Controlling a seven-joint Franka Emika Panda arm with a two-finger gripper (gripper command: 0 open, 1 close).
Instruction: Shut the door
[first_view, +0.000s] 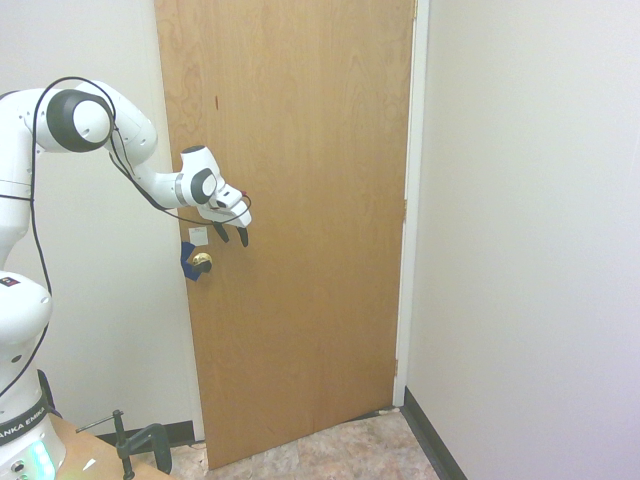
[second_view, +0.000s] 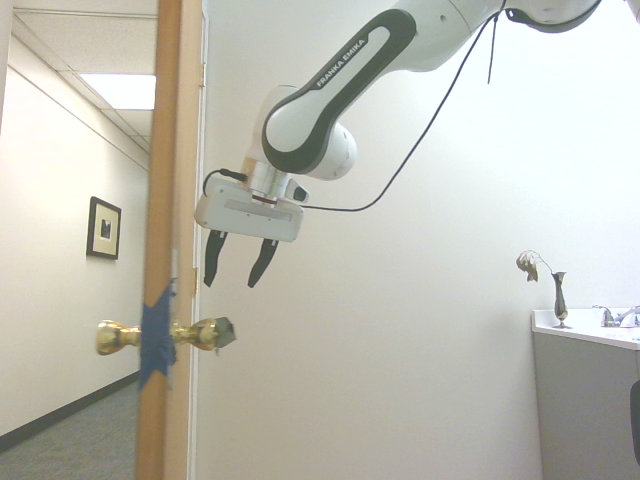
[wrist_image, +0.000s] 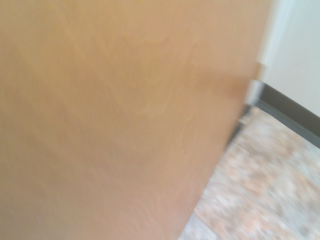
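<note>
While the door (first_view: 300, 250) is ajar, the job isn't finished: the second exterior view shows a hallway beyond its knob edge, with a picture frame (second_view: 103, 228) on the far wall. Door position: upright, right of the arm's base in the first exterior view, hinge side at right by the white trim (first_view: 413, 200), knob side at left and swung out toward the near side. Its bottom edge slants over the tile floor (first_view: 350, 450), so my read is partly open, not wide. Gripper (second_view: 236, 272): two fingers spread well apart, nothing between them, pointing down. It sits above the knob (second_view: 205, 334), on the room side of the door. Knob has blue tape (second_view: 157, 338) beside it, wrapped over the door edge, and a white sticker (first_view: 198, 236) just above. Can't tell if any part of the hand touches the panel; wrist view is blurred, mostly bare wood plus floor and dark baseboard (wrist_image: 290, 110). Done so far: arm is up at the door, on what looks like the correct side to push. Left: press the panel near the knob edge, swing it away to the frame, latch it. No grasp needed, I'd say. Risk: fingers snagging the knob or slipping along the wood.
</note>
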